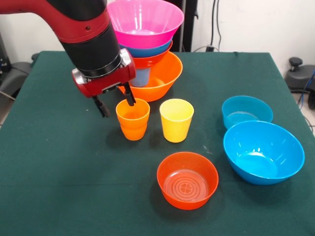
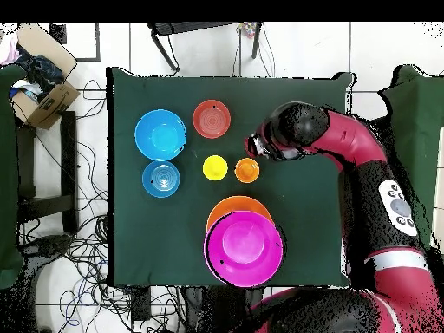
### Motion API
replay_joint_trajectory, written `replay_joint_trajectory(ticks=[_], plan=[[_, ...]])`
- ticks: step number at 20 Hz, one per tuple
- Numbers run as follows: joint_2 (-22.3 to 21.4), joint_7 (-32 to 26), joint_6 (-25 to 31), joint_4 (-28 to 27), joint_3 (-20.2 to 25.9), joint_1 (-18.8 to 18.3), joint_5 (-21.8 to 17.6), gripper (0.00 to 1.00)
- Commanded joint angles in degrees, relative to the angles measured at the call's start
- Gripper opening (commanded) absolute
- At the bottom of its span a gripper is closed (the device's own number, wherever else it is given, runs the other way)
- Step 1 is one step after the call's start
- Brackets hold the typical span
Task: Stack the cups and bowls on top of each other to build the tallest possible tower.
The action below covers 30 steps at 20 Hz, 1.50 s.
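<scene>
Front view shows us the tower (image 1: 147,54) at the far side of the green tabletop (image 1: 59,187): the big orange bowl (image 1: 160,81) as base, a blue cup (image 1: 141,77) and a red-orange bowl (image 1: 150,60) inside it, a blue bowl (image 1: 147,50) above that, and the big pink bowl (image 1: 145,22) on top. Just in front of the tower we see the orange cup (image 1: 133,119) standing upright, with the yellow cup (image 1: 176,119) upright beside it, close but apart. The gripper (image 1: 116,102) hangs at the orange cup: its fingers (image 1: 129,94) are spread, one overlapping the cup's rim in view but held above it and nearer the camera, the other outside the wall. Nearer the camera than the yellow cup sits a red-orange bowl (image 1: 187,180). Well away from the tower, on the yellow cup's side, a larger blue bowl (image 1: 263,151) rests with a smaller blue bowl (image 1: 246,111) just behind it.
</scene>
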Motion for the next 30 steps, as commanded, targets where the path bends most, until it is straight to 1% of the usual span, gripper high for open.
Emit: replay_joint_trajectory(ticks=[1,6,10,18,22,26,30], plan=[[2.59,6.09,-5.45,1.09,-2.47,0.70,-2.71,1.00],[4.50,5.80,-6.67,-0.22,-2.94,1.32,-2.88,1.00],[5.52,5.59,-7.91,-0.05,-3.33,1.29,-2.76,1.00],[5.87,5.16,-7.26,-0.48,-3.33,1.40,-1.81,1.00],[6.04,5.17,-7.30,-0.81,-3.51,1.55,-1.98,1.00],[6.90,5.26,-8.30,-1.53,-3.79,1.74,-2.56,1.00],[7.45,6.53,-10.12,-1.67,-3.91,1.84,-2.37,1.00]])
